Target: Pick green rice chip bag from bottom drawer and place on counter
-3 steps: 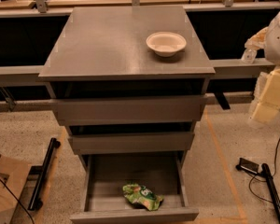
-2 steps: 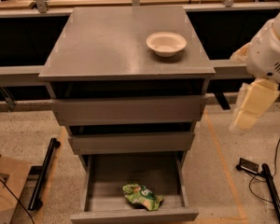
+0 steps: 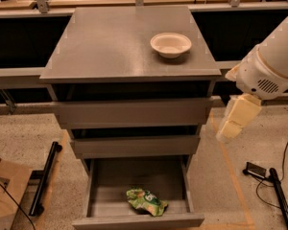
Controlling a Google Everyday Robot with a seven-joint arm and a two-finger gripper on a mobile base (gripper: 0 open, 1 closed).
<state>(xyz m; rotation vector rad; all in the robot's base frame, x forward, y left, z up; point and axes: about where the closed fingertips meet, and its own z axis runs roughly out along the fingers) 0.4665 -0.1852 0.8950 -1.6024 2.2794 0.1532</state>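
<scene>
The green rice chip bag (image 3: 146,201) lies crumpled on the floor of the open bottom drawer (image 3: 105,183), near its front lip and slightly right of centre. The counter (image 3: 110,42) is the flat grey top of the cabinet and carries a white bowl (image 3: 171,44) at its right. My gripper (image 3: 230,127) hangs from the white arm (image 3: 271,63) to the right of the cabinet, at the height of the two upper drawers, pointing down and to the left. It is well above and to the right of the bag and holds nothing that I can see.
Two upper drawers (image 3: 134,113) with flat fronts stand slightly pulled out above the bottom one. A black bar (image 3: 44,178) and a cardboard box (image 3: 5,188) lie on the floor at left. A black device and cables (image 3: 259,170) lie at right. Grey rails (image 3: 19,73) run behind.
My arm and gripper have swung in from the right edge, moving left and down toward the cabinet's right side. The bag, bowl and drawers have not moved.
</scene>
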